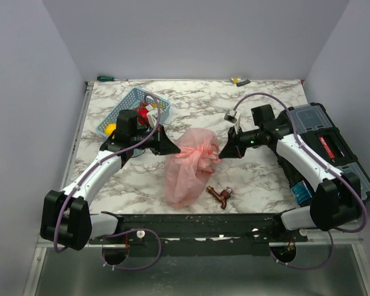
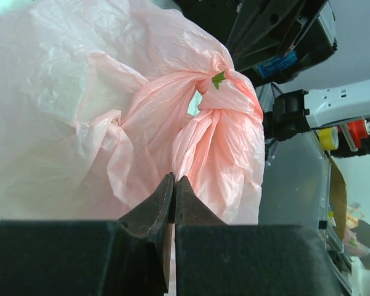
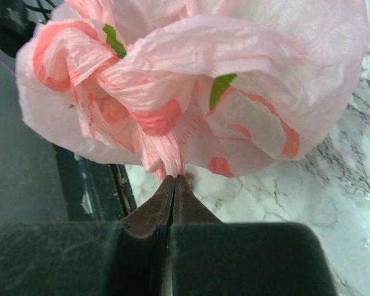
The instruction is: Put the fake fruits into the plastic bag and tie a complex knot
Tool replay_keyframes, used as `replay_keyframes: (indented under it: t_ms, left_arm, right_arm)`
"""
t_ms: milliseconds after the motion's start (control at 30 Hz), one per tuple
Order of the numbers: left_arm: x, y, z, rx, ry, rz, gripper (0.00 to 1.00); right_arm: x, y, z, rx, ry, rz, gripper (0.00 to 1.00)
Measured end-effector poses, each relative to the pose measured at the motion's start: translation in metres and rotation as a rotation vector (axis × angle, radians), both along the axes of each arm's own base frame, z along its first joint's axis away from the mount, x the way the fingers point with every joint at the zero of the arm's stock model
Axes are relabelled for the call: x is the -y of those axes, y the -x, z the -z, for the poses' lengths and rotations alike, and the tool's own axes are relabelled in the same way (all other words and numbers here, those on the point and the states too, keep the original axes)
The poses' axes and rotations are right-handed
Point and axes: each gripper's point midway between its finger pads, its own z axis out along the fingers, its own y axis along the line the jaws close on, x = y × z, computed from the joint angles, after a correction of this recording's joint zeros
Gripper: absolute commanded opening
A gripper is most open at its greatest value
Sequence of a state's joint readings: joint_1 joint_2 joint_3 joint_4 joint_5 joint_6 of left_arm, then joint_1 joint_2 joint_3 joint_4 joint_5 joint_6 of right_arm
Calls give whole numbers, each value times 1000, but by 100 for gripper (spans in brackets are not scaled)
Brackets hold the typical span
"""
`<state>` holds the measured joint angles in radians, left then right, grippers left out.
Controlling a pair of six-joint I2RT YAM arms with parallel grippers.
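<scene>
The pink plastic bag (image 1: 190, 166) is held up between my grippers above the middle of the marble table, its top gathered into a twisted knot (image 1: 201, 152). My left gripper (image 1: 176, 148) is at the bag's left side, shut with its tips (image 2: 174, 178) pressed into a fold of the plastic bag (image 2: 80, 111) below the knot (image 2: 219, 102). From the right, my right gripper (image 1: 226, 150) is shut on a thin twisted tail (image 3: 172, 154) coming out of the knot (image 3: 151, 114). No fake fruits show through the bag. Red (image 1: 140, 115) and yellow (image 1: 111, 128) pieces lie in the blue basket.
The light-blue lattice basket (image 1: 124, 105) stands behind my left arm. A black toolbox (image 1: 324, 139) fills the right edge. A small reddish-brown object (image 1: 220, 195) lies near the front edge. A green-handled screwdriver (image 1: 108, 78) and a yellow-black item (image 1: 239, 81) lie along the back wall.
</scene>
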<state>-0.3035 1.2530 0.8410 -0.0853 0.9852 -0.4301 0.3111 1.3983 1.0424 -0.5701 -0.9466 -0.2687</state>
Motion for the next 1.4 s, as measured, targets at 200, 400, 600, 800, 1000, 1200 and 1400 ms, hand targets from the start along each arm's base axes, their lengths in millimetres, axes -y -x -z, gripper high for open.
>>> replay_keyframes:
  t_ms: [200, 400, 600, 800, 1000, 1200, 1400]
  left_arm:
    - [-9, -8, 1, 21, -28, -60, 0]
    - [-23, -19, 4, 49, -65, -126, 0]
    - [-39, -28, 23, 60, -165, -203, 0]
    - [-63, -35, 47, 72, -299, -292, 0]
    - [-82, -36, 65, 98, -412, -350, 0]
    - [-100, -38, 87, 106, -518, -397, 0]
    - [-103, -40, 100, 113, -574, -398, 0]
  right_arm:
    - [11, -7, 14, 55, 89, 19, 1]
    - [22, -18, 23, 122, 171, 39, 1]
    - [34, -29, 34, 200, 259, 44, 1]
    - [49, -33, 51, 260, 352, 45, 1]
    - [62, -37, 68, 320, 432, 52, 1]
    - [67, -42, 73, 355, 463, 65, 1]
    - [70, -38, 73, 294, 457, 93, 10]
